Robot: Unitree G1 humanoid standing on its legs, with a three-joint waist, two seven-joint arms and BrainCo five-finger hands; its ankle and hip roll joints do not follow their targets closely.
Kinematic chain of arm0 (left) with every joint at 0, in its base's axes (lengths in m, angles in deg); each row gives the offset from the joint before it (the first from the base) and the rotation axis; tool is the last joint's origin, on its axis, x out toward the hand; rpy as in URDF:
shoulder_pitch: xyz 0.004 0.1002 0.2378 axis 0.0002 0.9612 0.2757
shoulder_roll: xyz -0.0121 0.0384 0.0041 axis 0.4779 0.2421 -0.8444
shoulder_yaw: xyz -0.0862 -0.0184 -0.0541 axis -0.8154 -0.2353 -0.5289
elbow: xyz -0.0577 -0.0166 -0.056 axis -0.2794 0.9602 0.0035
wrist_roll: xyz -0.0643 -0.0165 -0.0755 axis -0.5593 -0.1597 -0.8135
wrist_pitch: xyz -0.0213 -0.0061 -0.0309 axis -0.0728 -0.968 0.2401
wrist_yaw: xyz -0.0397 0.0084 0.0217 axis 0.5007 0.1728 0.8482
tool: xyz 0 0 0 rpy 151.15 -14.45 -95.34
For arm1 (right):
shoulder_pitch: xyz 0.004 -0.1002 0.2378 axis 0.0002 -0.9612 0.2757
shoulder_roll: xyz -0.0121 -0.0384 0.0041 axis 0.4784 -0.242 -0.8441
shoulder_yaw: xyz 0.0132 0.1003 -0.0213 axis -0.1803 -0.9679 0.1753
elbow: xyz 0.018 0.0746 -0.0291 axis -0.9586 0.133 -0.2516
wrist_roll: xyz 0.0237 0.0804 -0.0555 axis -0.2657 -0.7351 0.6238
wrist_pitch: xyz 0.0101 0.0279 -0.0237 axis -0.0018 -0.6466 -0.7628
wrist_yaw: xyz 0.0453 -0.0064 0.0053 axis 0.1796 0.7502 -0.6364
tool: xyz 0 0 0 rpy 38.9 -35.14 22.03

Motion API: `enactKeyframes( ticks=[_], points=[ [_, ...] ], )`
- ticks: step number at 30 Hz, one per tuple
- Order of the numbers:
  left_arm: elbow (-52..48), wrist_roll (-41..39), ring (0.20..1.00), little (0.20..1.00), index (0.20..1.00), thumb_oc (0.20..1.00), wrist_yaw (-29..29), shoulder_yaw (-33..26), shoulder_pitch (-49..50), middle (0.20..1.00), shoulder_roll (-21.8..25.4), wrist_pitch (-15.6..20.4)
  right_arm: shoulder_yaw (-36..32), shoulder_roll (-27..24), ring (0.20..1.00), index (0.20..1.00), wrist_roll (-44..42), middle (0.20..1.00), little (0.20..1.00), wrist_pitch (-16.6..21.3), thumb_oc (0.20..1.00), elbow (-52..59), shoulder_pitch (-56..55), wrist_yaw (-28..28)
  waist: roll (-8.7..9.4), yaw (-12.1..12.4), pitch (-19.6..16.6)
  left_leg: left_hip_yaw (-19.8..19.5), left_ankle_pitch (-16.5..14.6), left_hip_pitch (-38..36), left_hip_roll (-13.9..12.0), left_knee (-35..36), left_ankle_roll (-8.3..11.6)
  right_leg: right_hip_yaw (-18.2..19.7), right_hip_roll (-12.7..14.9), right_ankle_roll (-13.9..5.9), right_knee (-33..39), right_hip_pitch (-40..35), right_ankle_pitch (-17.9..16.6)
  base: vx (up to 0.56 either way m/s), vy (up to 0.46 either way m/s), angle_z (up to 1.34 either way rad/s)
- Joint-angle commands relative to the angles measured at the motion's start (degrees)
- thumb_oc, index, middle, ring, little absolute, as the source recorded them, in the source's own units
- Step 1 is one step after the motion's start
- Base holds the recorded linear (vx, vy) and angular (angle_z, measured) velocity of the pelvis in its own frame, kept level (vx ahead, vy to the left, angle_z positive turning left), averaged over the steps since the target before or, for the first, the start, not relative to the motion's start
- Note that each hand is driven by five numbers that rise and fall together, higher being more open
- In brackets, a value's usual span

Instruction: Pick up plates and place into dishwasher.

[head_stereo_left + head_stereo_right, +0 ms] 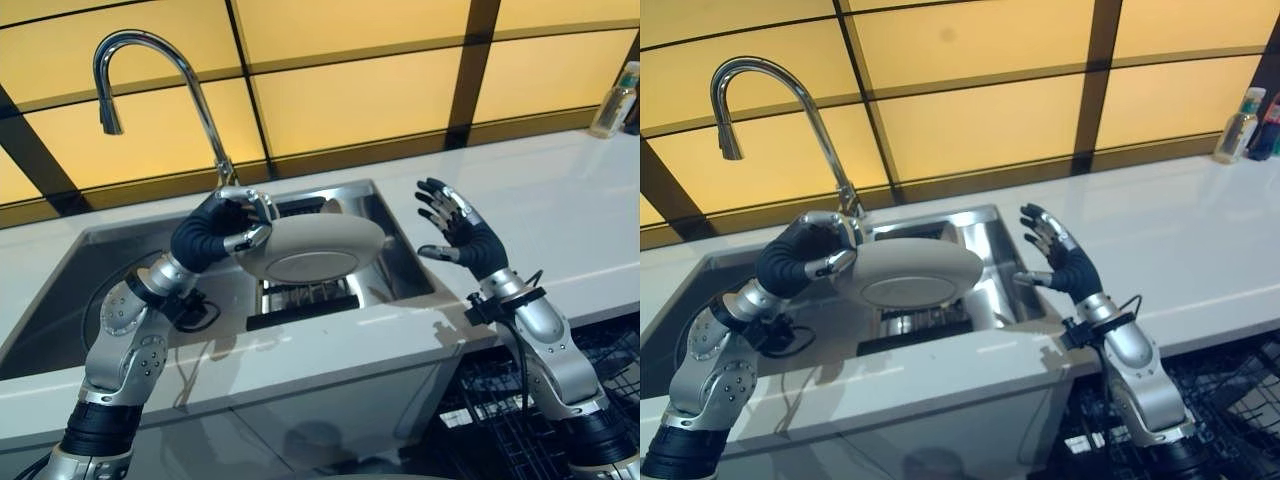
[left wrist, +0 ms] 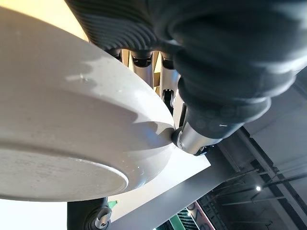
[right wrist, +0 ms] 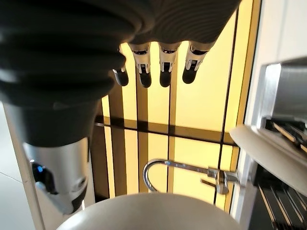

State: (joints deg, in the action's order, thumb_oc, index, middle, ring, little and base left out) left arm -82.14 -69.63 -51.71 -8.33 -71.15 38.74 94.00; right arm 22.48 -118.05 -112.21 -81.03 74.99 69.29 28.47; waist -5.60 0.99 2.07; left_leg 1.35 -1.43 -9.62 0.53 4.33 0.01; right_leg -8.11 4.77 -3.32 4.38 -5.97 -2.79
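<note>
While left hand (image 1: 222, 232) (fingertips hidden) grips plate (image 1: 312, 248), perhaps thumb-pinched

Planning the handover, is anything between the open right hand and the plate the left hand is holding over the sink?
Nothing visible. The plate, gripped by the left hand, hangs above the sink, and only open air separates its rim from the right hand.

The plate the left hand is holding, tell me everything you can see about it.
The plate is round, pale grey-beige, with a smooth ceramic look and a raised foot ring underneath. It is held in the air above the steel sink, tilted so its underside faces the camera. The left hand grips its rim; nothing else touches it.
</note>
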Motion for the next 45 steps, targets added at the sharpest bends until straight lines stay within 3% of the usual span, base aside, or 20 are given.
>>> enactKeyframes(
  ticks=[1, 6, 14, 18, 26, 32, 33, 34, 45],
  points=[
    [-0.67, -4.94, 0.2, 0.2, 0.2, 0.2, 0.3, 2.29, -6.0, 0.2, 4.63, 0.67, 3.17, 0.44, 1.0, 1.0, -2.84, 1.0, 1.0, -0.92, 1.0, 3.24, 6.45, -7.25, 3.85, 1.8, -3.47, -1.07, -4.43, 3.5, 1.72, -3.03, -0.96, 1.14, 2.76, -3.58, -3.9, 0.32, 6.28, 0.0, 0.0, 0.0],
    [0.34, -4.63, 0.2, 0.2, 0.2, 0.2, 0.14, 3.44, -6.89, 0.2, 4.77, -0.12, 7.82, -1.12, 1.0, 1.0, -5.24, 1.0, 1.0, -5.03, 1.0, 4.45, 8.8, -16.0, 4.69, 2.26, -3.62, -1.11, -4.49, 3.44, 1.78, -3.25, -1.0, 0.87, 2.83, -3.44, -3.9, -0.02, 6.33, 0.0, 0.0, 0.0],
    [0.5, -3.68, 0.2, 0.2, 0.2, 0.2, -0.12, 4.11, -6.21, 0.2, 3.73, 0.32, 10.53, 0.0, 1.0, 1.0, -5.4, 1.0, 1.0, -6.51, 1.0, 4.38, 9.6, -16.73, 5.26, 2.95, -3.63, -1.54, -4.42, 3.29, 1.87, -3.08, -1.3, 0.79, 2.89, -3.31, -3.93, -0.41, 6.37, 0.0, 0.0, 0.0],
    [0.43, -3.82, 0.2, 0.2, 0.2, 0.2, -0.34, 4.22, -6.18, 0.2, 2.66, 0.26, 11.54, 0.66, 1.0, 1.0, -6.28, 1.0, 1.0, -8.38, 1.0, 4.67, 9.79, -15.64, 5.23, 3.08, -3.37, -1.75, -4.31, 3.08, 1.92, -2.87, -1.44, 0.61, 3.17, -3.38, -4.34, -0.43, 6.48, 0.0, 0.0, 0.0],
    [1.73, -2.12, 0.2, 0.2, 0.2, 0.2, -0.76, 5.29, -5.79, 0.2, -0.45, 0.05, 13.02, 5.84, 1.0, 1.0, -6.02, 1.0, 1.0, -6.92, 1.0, 3.37, 9.84, -10.34, 4.91, 3.62, -3.18, -1.59, -4.39, 2.93, 2.25, -2.97, -1.99, -0.64, 4.45, -3.95, -5.75, -0.19, 6.61, 0.02, 0.032, 0.01],
    [1.01, -2.51, 0.2, 0.2, 0.2, 0.2, -0.09, 3.22, -3.48, 0.2, -1.68, -0.86, 12.79, 9.47, 1.0, 1.0, -4.65, 1.0, 1.0, -4.2, 1.0, 2.33, 9.57, -5.66, 4.83, 5.58, -3.2, 1.58, -4.19, 2.65, 2.08, -2.25, -2.15, -6.32, 6.83, -5.08, -4.95, 0.11, 4.63, -0.01, -0.01, -0.03],
    [0.83, -2.0, 0.2, 0.2, 0.2, 0.2, 0.29, 2.57, -2.85, 0.2, -1.92, -0.75, 12.81, 10.23, 0.545, 0.545, -3.63, 0.545, 0.545, -3.81, 0.545, 2.3, 9.47, -4.87, 4.83, 5.95, -3.17, 2.24, -4.11, 2.61, 2.07, -1.96, -2.14, -7.24, 7.02, -5.2, -4.34, 0.07, 4.09, -0.04, -0.034, -0.25],
    [0.31, -2.27, 0.2, 0.2, 0.2, 0.2, 0.37, 1.92, -2.18, 0.2, -1.84, -0.92, 12.56, 10.7, 0.2, 0.2, -2.55, 0.2, 0.2, -3.37, 0.2, 2.39, 9.27, -3.44, 4.8, 6.33, -3.19, 2.72, -4.04, 2.72, 2.09, -1.83, -2.14, -8.01, 7.01, -5.33, -3.69, -0.04, 3.84, -0.05, -0.031, -0.44],
    [1.2, -3.06, 0.2, 0.2, 0.2, 0.2, -0.5, 2.08, -1.97, 0.2, -3.61, -0.23, 9.33, 9.92, 0.2, 0.2, -1.28, 0.2, 0.2, -2.76, 0.2, 1.7, 7.18, -0.92, 4.77, 5.33, -3.54, 1.68, -3.27, 2.88, 1.99, -1.13, -1.93, -5.73, 5.15, -4.55, -3.09, -0.28, 4.49, -0.01, -0.008, -0.09]
  ],
)
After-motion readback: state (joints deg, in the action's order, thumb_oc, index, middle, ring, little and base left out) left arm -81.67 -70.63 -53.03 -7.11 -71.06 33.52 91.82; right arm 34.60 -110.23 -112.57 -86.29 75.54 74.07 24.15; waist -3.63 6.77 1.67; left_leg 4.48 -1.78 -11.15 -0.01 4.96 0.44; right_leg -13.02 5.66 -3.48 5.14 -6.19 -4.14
